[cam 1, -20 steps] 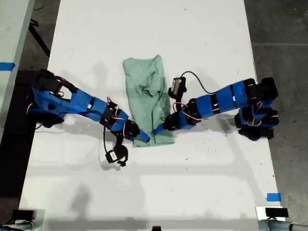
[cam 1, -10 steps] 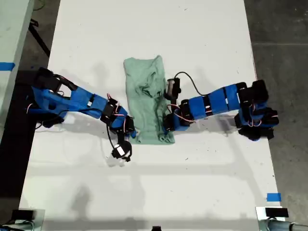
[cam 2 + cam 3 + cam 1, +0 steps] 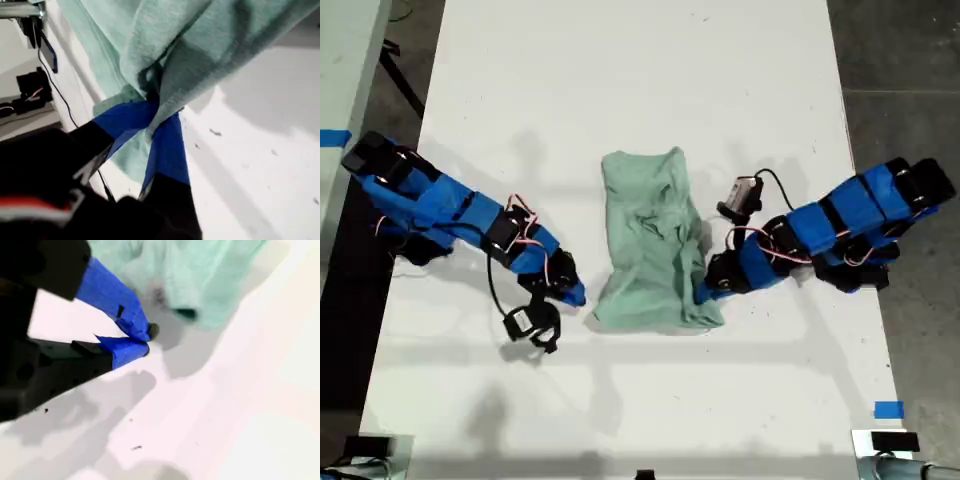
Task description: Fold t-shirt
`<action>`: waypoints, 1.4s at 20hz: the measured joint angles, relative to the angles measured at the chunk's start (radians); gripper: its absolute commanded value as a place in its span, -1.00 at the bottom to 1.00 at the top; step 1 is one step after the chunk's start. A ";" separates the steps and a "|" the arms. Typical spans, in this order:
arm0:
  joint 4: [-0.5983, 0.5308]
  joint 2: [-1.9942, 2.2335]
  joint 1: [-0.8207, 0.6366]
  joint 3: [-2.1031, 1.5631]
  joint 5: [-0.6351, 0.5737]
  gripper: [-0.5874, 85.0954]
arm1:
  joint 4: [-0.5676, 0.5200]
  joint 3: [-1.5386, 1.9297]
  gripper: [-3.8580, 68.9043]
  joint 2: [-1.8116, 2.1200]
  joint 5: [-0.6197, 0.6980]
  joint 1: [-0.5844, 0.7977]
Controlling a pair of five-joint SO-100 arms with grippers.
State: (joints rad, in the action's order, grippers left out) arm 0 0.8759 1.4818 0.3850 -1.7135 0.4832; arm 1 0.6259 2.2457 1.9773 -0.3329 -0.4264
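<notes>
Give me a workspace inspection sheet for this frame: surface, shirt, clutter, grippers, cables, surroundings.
Surface: white table, a few dark specks.
Job's things: t-shirt, mint green, folded into a narrow wrinkled strip.
Clutter: nothing seen.
Grippers: my first gripper pinches the t-shirt's cloth; my second gripper shut, holding nothing, beside the shirt's edge.
Cables: black camera leads loop off both arms.
Surroundings: dark floor, blue tape at the exterior view's lower right.

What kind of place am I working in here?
Probably a lab or workshop: a plain white table on bare grey concrete floor, with blue tape markers and only the t-shirt.
</notes>
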 measured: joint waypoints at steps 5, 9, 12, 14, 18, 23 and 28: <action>-0.006 0.015 0.146 0.006 0.071 -0.99 | -0.101 0.000 -0.93 -0.031 -0.051 -0.092; -0.002 -0.012 0.130 0.075 0.060 -0.99 | -0.110 -0.069 -0.93 -0.103 -0.026 -0.086; 0.009 -0.031 0.141 0.107 0.038 -0.99 | -0.109 -0.080 -0.93 -0.109 -0.008 -0.086; 0.009 -0.043 0.138 0.118 0.023 -0.99 | -0.109 -0.080 -0.93 -0.109 0.003 -0.081; 0.006 -0.098 0.130 0.153 -0.011 -0.99 | -0.086 -0.080 -0.93 -0.109 0.026 -0.058; -0.009 -0.282 0.084 0.299 -0.091 -0.99 | -0.086 -0.078 -0.93 -0.109 0.043 -0.043; -0.015 -0.449 0.051 0.502 -0.198 -0.34 | -0.087 -0.023 -0.93 -0.109 0.043 -0.043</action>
State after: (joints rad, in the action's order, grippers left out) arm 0 0.8606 1.0324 0.4357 -1.2118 0.2853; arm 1 0.5384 2.2227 1.8684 -0.2899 -0.4694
